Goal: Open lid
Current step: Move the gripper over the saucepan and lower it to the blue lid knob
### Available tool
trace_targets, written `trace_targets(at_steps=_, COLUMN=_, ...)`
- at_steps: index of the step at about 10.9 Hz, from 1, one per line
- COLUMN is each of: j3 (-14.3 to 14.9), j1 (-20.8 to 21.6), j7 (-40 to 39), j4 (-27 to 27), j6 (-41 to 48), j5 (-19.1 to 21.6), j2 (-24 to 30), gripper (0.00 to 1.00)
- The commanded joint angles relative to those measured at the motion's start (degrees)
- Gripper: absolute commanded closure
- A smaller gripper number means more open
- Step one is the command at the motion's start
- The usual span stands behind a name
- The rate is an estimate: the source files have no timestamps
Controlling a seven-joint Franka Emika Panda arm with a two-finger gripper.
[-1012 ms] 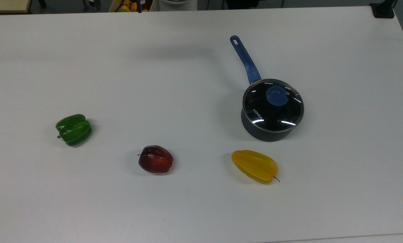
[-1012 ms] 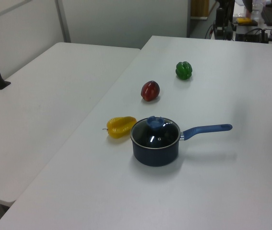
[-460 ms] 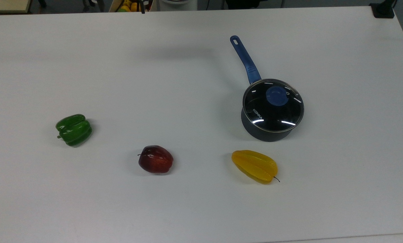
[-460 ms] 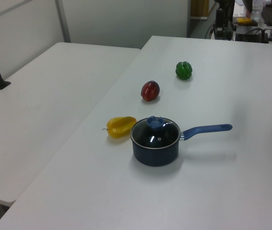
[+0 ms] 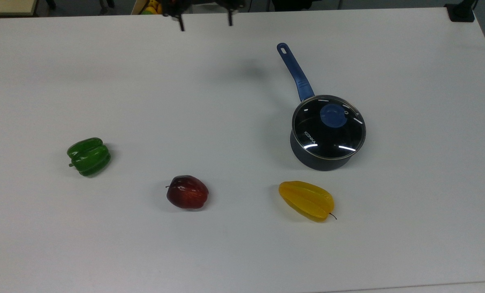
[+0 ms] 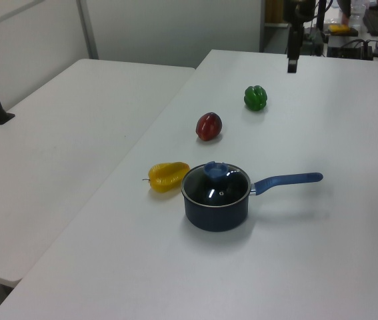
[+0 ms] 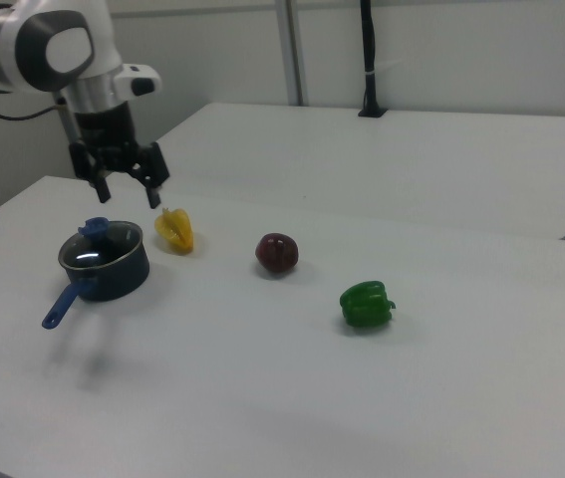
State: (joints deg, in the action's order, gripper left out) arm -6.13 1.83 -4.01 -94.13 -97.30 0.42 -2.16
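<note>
Top view, L to R: green bell pepper [image 5: 89, 156], red apple [image 5: 187, 192], gripper [image 5: 205, 25] at the far table [image 5: 144, 89] edge w/ fingers [image 5: 181, 24] spread apart, holding nothing; yellow starfruit [image 5: 306, 200]; lid [image 5: 328, 127] sits closed on saucepan [image 5: 319, 160], well apart from gripper.

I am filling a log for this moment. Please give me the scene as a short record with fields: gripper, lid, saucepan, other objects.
gripper: open, empty, in the air, away from the lid
lid: closed, seated on the saucepan, blue knob up
saucepan: upright on the white table
other objects: green pepper, red apple, yellow starfruit, apart on the table
</note>
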Motion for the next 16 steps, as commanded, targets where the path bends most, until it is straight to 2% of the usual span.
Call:
trace_targets(at_steps=1, j3=-1.61, j1=7.46, j7=8.64, j4=-0.96, j6=-8.13, j5=0.55, j2=-2.92, gripper=0.00)
trace_targets(at_steps=4, j3=-1.61, j1=13.10, j7=14.63, j4=-0.53, j6=-19.46, j5=0.28, j2=-9.68, gripper=0.00)
trace_targets(at_steps=6, j3=-1.61, j1=15.39, j7=20.06, j4=-0.52, j6=-28.08, j5=-0.77, j2=-13.46, gripper=0.00)
trace_targets(at_steps=8, j3=-1.52, j1=17.06, j7=20.44, j4=-0.52, j6=-32.84, j5=-2.08, j2=-16.54, gripper=0.00)
trace_targets(at_steps=10, j3=-1.52, j1=18.12, j7=20.53, j4=-0.52, j6=-34.09, j5=-6.11, j2=-18.48, gripper=0.00)
trace_targets(at_steps=16, j3=-1.61, j1=20.23, j7=27.12, j4=-0.44, j6=-37.34, j5=-12.89, j2=-20.16, gripper=0.00)
